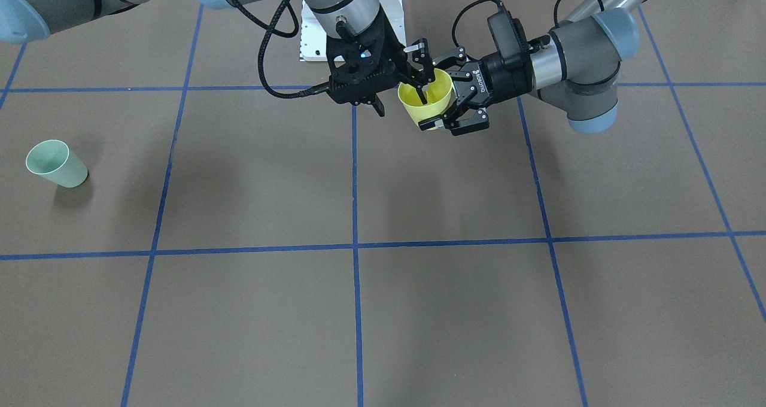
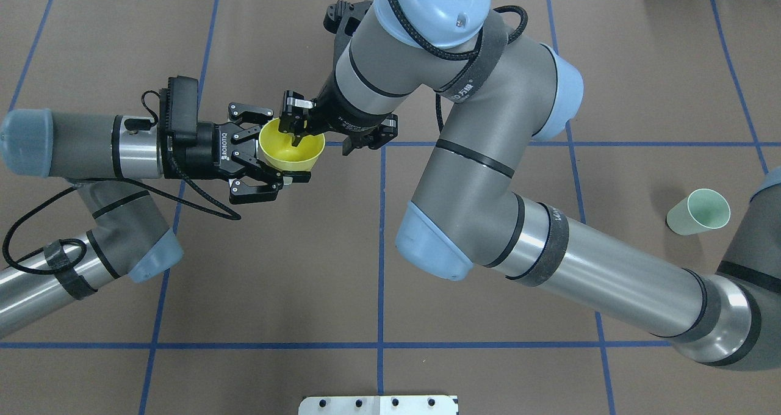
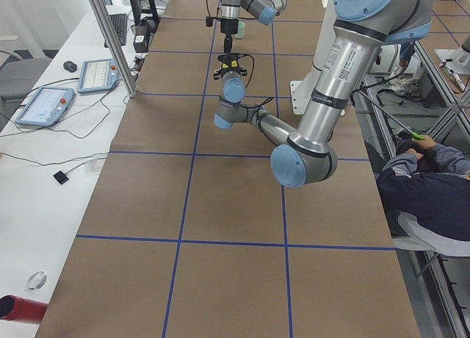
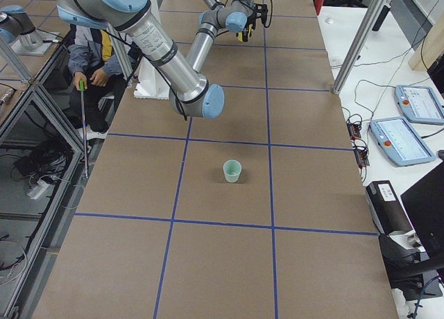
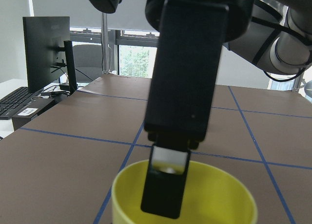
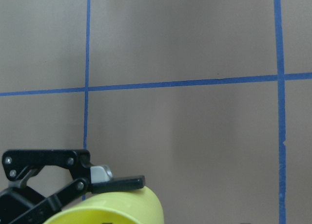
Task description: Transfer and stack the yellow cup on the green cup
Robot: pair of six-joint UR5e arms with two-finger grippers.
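Centre left, overhead view: with the left gripper point(image 2: 278, 149), gripping the yellow cup point(image 2: 291, 154) by its outer wall, aloft. Straddling the rim with the right gripper point(image 2: 321, 144), jaws spread, one finger inside; best pinching firmly before easing the left off. Then heading for the upright green cup point(image 2: 698, 212), far right.
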